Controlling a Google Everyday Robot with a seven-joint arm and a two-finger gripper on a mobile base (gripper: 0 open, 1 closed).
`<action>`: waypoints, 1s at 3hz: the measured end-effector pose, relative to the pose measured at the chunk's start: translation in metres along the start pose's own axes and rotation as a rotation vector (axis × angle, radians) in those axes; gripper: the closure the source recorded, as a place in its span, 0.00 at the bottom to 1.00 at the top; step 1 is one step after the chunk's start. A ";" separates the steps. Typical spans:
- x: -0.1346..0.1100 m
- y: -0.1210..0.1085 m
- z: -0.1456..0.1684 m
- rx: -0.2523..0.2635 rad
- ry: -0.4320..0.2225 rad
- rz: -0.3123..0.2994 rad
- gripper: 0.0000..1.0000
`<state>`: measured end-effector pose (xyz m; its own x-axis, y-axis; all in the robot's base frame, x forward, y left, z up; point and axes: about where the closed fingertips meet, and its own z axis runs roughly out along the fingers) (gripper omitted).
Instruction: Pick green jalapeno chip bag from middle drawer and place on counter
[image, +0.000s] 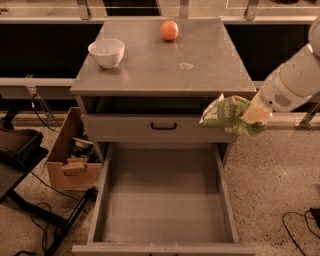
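Note:
The green jalapeno chip bag hangs in the air at the cabinet's right front corner, just below the level of the counter. My gripper is shut on the bag's right end, and my white arm reaches in from the right. The middle drawer is pulled open below and to the left of the bag, and its grey floor is bare.
A white bowl stands at the counter's left and an orange at its back. The shallower drawer front with a black handle is closed. A cardboard box and cables lie on the floor at left.

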<state>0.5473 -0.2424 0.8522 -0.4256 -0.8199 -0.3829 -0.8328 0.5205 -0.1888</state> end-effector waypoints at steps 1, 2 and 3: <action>-0.039 -0.043 -0.023 0.025 -0.003 0.031 1.00; -0.083 -0.094 -0.039 0.058 -0.071 0.062 1.00; -0.116 -0.134 -0.042 0.096 -0.171 0.063 1.00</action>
<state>0.6932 -0.2269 0.9595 -0.4022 -0.7368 -0.5434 -0.7656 0.5962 -0.2416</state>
